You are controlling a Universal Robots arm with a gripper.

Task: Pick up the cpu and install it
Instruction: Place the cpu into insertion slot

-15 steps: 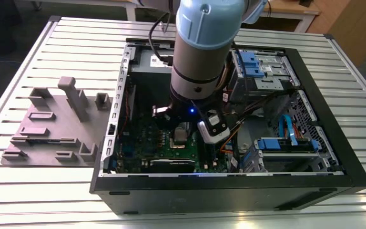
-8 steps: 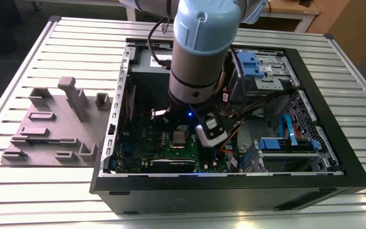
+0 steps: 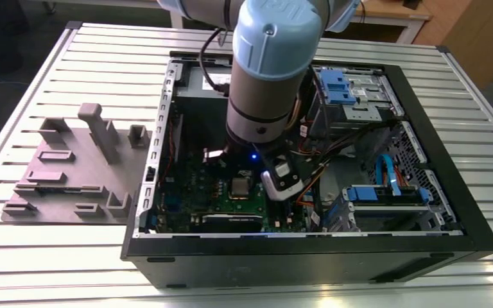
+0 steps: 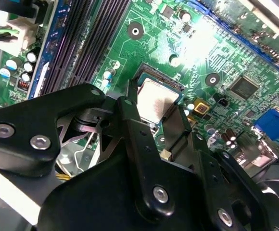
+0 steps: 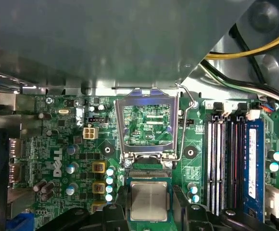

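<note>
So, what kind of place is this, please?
Probably a robotics lab bench: a slatted metal table carries an open desktop computer case and a grey fixture block, and a robot arm reaches into the case.

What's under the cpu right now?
The cpu lies over the socket on the motherboard. In the first wrist view, one strip of socket contacts shows past its edge. The rest of the socket is covered, so seating can't be confirmed.
</note>
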